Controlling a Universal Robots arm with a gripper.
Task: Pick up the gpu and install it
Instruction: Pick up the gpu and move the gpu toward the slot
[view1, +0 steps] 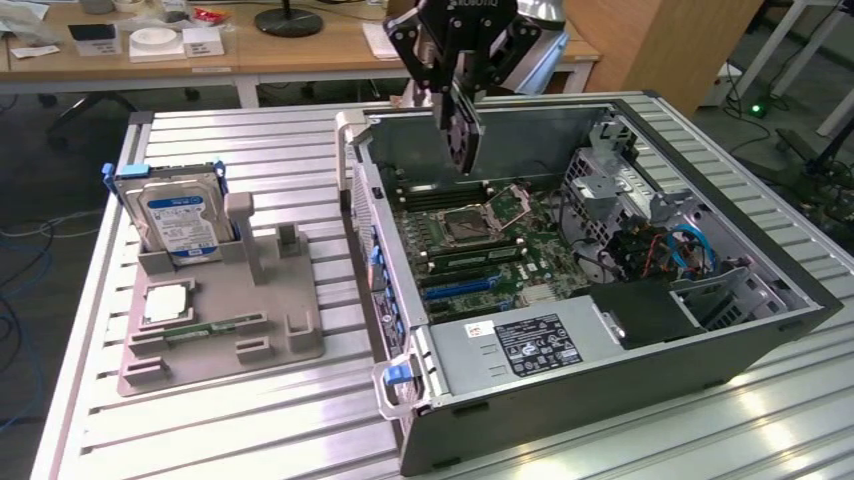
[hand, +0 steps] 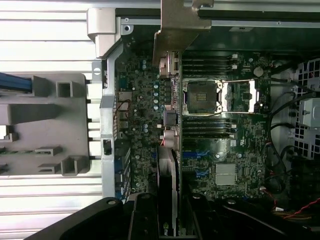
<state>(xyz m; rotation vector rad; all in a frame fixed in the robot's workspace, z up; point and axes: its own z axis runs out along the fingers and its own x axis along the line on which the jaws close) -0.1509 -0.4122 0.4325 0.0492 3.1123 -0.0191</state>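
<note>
My gripper (view1: 461, 88) is shut on the gpu (view1: 463, 135), a thin dark card that hangs edge-on and upright from the fingers. It hovers above the open computer case (view1: 400, 300), over the far part of the motherboard (view1: 467, 250), apart from the board. In the wrist view the gpu (hand: 167, 165) runs as a narrow strip from between my black fingers (hand: 145, 217) to its metal bracket (hand: 175, 30), which reaches the case's back wall. The card lies over the board beside the open CPU socket (hand: 202, 95).
A grey holder tray (view1: 220, 320) stands on the slatted metal table (view1: 240, 430) at the exterior view's left. It carries an upright hard drive (view1: 180, 220), a RAM strip (view1: 200, 328) and a chip (view1: 167, 302). A power supply (view1: 527, 345) fills the case's near end, with cables (view1: 681, 250) and drive cages at the right.
</note>
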